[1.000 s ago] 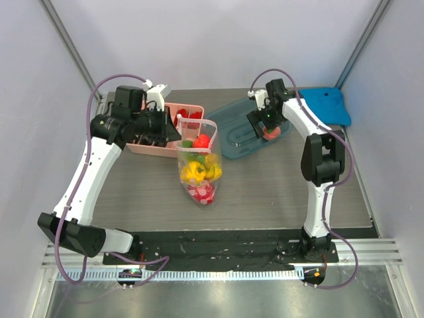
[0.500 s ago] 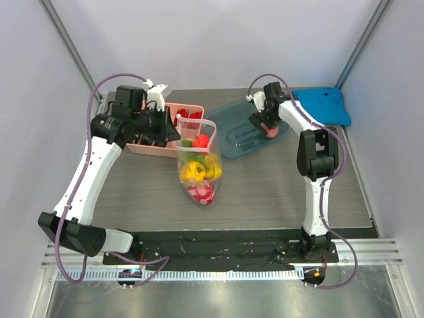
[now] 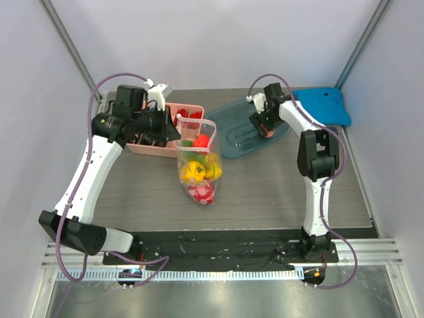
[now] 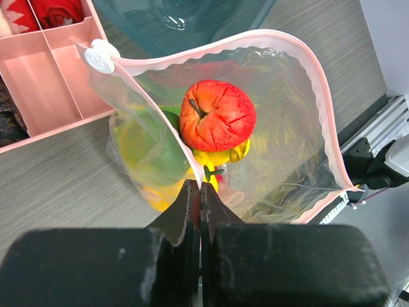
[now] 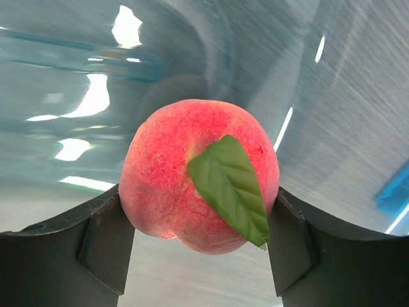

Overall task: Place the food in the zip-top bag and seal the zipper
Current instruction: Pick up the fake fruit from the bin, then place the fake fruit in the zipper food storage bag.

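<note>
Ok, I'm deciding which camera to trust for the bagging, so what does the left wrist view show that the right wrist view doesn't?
Left wrist only: the zip-top bag with its mouth open, the left end effector shut on its near edge, a red apple inside, and the pink divided box. Right wrist only: the peach between the right end effector fingers, which press both its sides. Both: the teal tray.

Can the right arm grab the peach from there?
Probably yes. The right gripper is down at the peach on the tray, with a jaw against each side, and nothing sits in between.
</note>
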